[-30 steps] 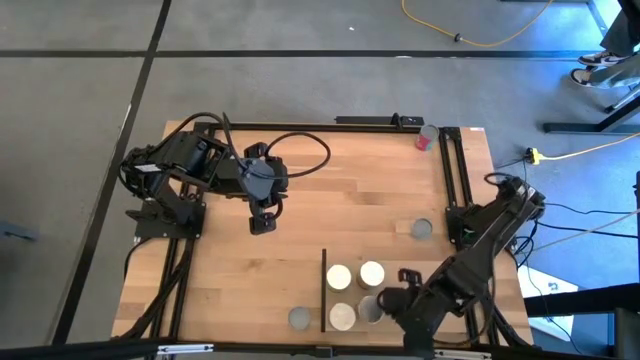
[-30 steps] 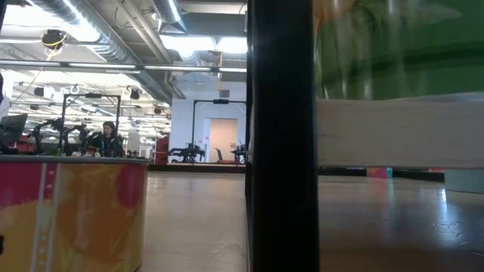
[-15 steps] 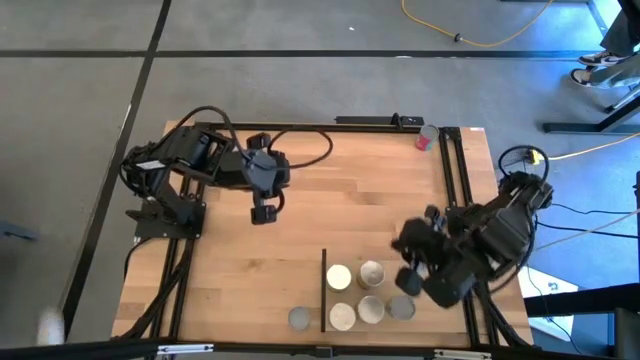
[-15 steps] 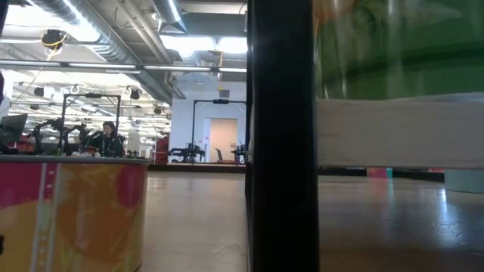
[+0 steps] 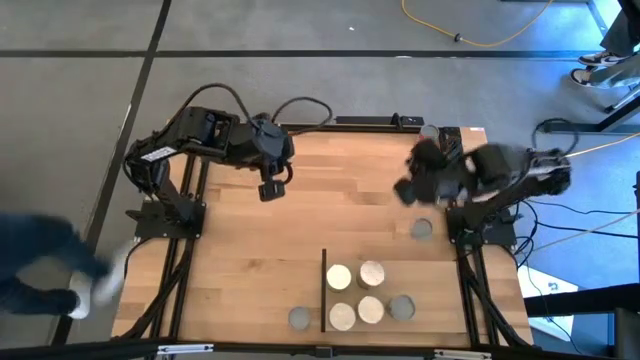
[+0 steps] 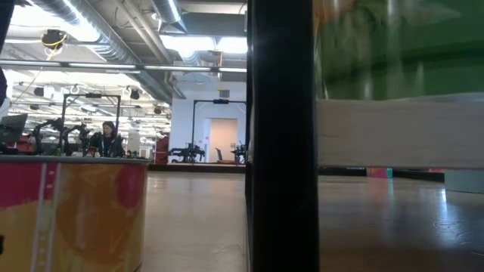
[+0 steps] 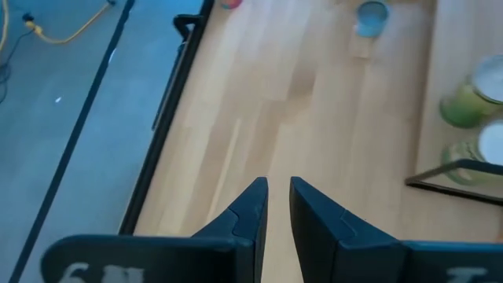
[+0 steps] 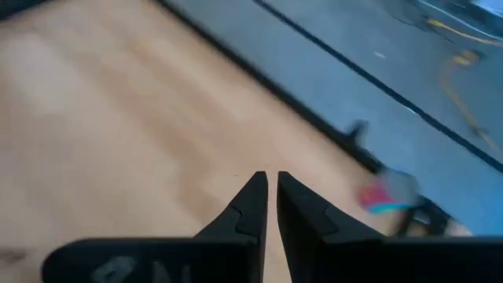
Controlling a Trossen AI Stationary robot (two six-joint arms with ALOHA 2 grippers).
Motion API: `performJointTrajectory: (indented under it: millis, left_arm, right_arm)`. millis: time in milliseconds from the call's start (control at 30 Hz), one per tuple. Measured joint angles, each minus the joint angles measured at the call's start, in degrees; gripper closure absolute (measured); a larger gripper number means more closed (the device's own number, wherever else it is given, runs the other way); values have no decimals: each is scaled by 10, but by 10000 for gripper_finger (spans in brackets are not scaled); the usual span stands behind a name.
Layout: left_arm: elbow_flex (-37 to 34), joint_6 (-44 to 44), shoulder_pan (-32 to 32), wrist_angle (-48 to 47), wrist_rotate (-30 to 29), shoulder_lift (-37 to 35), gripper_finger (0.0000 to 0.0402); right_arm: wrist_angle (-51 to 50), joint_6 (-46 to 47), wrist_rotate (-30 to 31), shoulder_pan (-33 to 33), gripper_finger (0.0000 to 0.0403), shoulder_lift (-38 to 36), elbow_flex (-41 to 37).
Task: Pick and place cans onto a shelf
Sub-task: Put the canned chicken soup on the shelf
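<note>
The shelf (image 5: 420, 275) is a light-wood panel at the table's near right, with a black strip (image 5: 324, 290) along its left edge. Several cans stand on it, among them a cream-topped one (image 5: 338, 277) and a grey-topped one (image 5: 402, 307). One grey can (image 5: 299, 318) stands left of the strip. Another (image 5: 421, 229) stands beyond the shelf. A red can (image 5: 428, 135) sits at the far right corner. My left gripper (image 5: 270, 188) is slightly open and empty over the far left of the table. My right gripper (image 5: 405, 190) is shut and empty, blurred, over the far right.
Black frame rails (image 5: 455, 180) run along the table's right, left and far sides. A person's blue trouser legs show on the floor side at the left. The low view is filled by the black strip (image 6: 280, 136) and close cans (image 6: 76, 211).
My right gripper has risen from the shelf's near cans and swung toward the far edge. The grey-topped can it had covered now stands beside the cream-topped cans on the shelf. My left gripper has drawn back toward the far edge. A person has come in at the left.
</note>
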Motion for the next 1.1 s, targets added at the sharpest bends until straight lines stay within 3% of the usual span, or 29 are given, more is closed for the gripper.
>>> performJointTrajectory:
  millis: [200,433,700,1100]
  left_arm:
    - [0,0,43,0,0,0,352]
    - [0,0,95,3,0,6,352]
    - [0,15,141,6,13,21,352]
    - [0,60,164,21,70,42,352]
  right_arm:
    - [-1,-5,-36,-151,370,-93,-81]
    - [2,-11,-59,-293,370,-110,-132]
    - [35,-41,-76,-385,370,-76,-195]
    - [183,-189,-104,-484,369,-13,-262]
